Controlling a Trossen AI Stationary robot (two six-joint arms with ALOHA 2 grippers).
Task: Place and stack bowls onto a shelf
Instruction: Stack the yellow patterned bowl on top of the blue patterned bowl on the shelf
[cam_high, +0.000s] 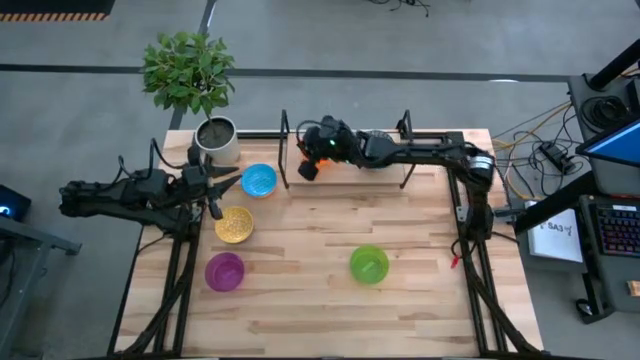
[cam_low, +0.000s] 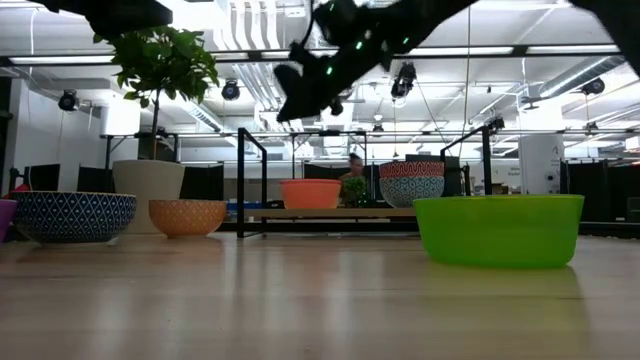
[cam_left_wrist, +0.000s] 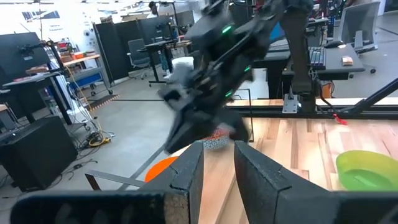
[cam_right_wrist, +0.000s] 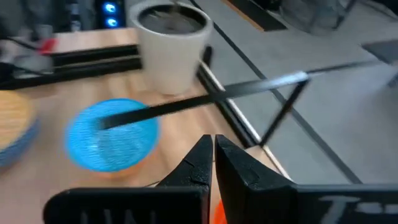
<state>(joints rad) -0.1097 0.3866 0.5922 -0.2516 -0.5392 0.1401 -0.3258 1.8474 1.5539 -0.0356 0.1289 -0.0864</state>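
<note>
The shelf stands at the table's far edge, with a black wire upright at each end. In the low view an orange-red bowl and a stack of patterned bowls sit on its plank. My right gripper hangs shut and empty above the orange-red bowl, near the shelf's left upright. A light blue bowl, a mustard dotted bowl, a purple bowl and a green bowl stand on the table. My left gripper is open high above the table's left side, touching nothing.
A white-grey plant pot with a leafy plant stands at the far left corner, close behind the light blue bowl. The right arm lies along the shelf's length. Bare tabletop stretches along the near edge and between the purple and green bowls.
</note>
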